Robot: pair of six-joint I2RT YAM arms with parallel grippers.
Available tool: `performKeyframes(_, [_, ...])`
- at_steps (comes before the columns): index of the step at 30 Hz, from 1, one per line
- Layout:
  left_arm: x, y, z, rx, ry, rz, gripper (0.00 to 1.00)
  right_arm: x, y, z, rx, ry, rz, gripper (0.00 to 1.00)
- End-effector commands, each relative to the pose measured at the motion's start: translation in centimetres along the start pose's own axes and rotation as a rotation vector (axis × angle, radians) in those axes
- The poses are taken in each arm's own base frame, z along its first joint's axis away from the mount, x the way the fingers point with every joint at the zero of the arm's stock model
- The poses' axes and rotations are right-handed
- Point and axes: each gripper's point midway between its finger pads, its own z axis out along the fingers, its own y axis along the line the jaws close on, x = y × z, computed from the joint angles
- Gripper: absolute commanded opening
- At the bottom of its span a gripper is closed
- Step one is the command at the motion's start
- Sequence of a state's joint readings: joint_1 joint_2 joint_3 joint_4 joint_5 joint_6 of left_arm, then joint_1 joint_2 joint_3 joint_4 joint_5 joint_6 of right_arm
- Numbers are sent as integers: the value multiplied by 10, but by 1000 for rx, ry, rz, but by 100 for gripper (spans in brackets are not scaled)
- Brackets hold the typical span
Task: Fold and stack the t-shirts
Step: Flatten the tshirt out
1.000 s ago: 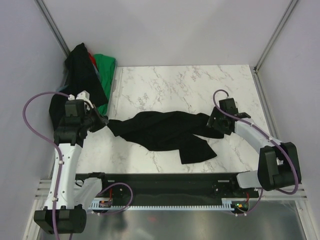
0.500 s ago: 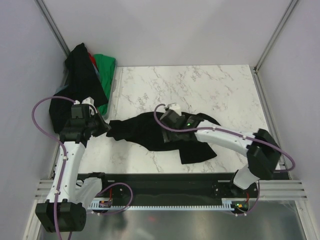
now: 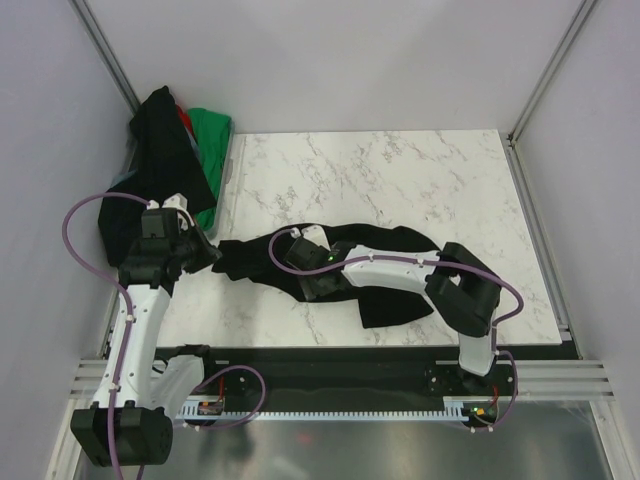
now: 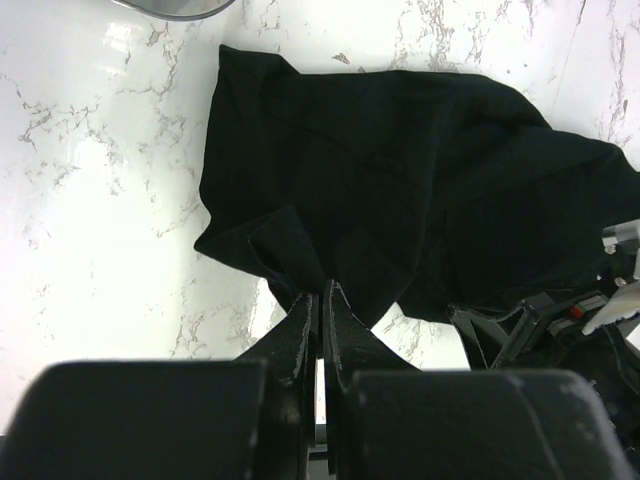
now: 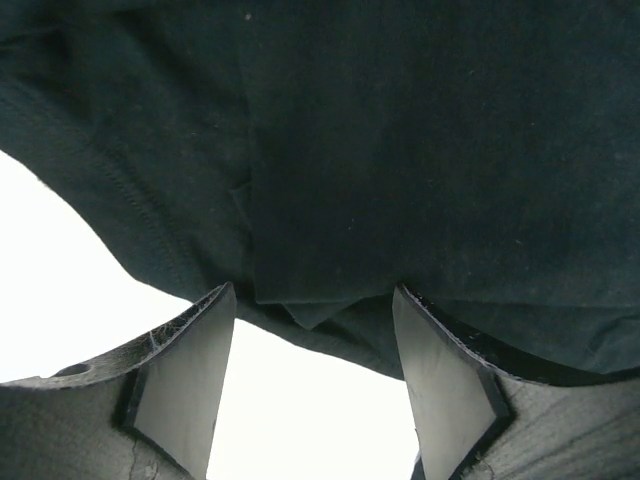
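Note:
A black t-shirt lies crumpled and stretched out across the middle of the marble table. My left gripper is shut on its left edge; in the left wrist view the fingers pinch a fold of the black cloth. My right gripper reaches far left over the shirt's left-middle part. In the right wrist view it is open, with the shirt's hemmed edge between its pads and nothing gripped.
A pile of other t-shirts sits at the far left corner: black, green, a sliver of red. A grey tray rim borders the pile. My right arm lies across the shirt.
My right arm has swung from the shirt's right end leftward across it, to its left-middle part. My left gripper has stayed shut on the left edge, hardly moving.

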State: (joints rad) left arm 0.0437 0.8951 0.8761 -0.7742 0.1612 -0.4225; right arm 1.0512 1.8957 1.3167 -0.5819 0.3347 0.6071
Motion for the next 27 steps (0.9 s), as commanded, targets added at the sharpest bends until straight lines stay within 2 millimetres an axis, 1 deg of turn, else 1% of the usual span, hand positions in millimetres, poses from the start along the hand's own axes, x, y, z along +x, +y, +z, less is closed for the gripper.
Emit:
performKeyframes(1, [-8, -6, 0, 32, -39, -11, 3, -9, 5, 6, 14, -38, 14, 71])
performKeyframes(6, [-7, -7, 0, 35, -39, -11, 3, -6, -2, 15, 65, -33, 3, 62])
performKeyframes(7, [-7, -7, 0, 35, -39, -11, 3, -7, -5, 14, 80, -36, 3, 56])
performKeyframes(9, [-8, -7, 0, 35, -41, -11, 3, -6, -7, 15, 94, -36, -2, 49])
performKeyframes(10, [-8, -7, 0, 35, -41, -11, 3, -6, -9, 13, 100, -36, -3, 41])
performKeyframes(12, [-7, -6, 0, 34, -38, -11, 3, -6, -11, 13, 113, -37, -6, 33])
performKeyframes(13, [-8, -7, 0, 36, -39, -11, 3, -5, -13, 12, 115, -36, -9, 25])
performKeyframes(16, [-7, -6, 1, 34, -38, -11, 3, -4, -15, 11, 122, -35, -14, 12])
performKeyframes(17, [-8, -7, 0, 35, -39, -12, 3, -5, -16, 9, 124, -35, -13, 5])
performKeyframes(20, [-7, -6, 1, 34, -38, -11, 3, -8, -18, 0, 121, -41, -10, 4])
performKeyframes(22, [-7, -6, 1, 33, -35, -13, 3, -11, -17, -9, 102, -51, -8, 6])
performKeyframes(24, [-7, -6, 1, 31, -38, -13, 3, -12, -17, -14, 86, -54, -9, 9])
performKeyframes(25, [-7, -6, 1, 31, -39, -14, 3, -12, -14, -16, 69, -52, -8, 13])
performKeyframes(27, [-8, -5, 1, 29, -41, -15, 3, -14, -14, -19, 51, -53, -1, 17])
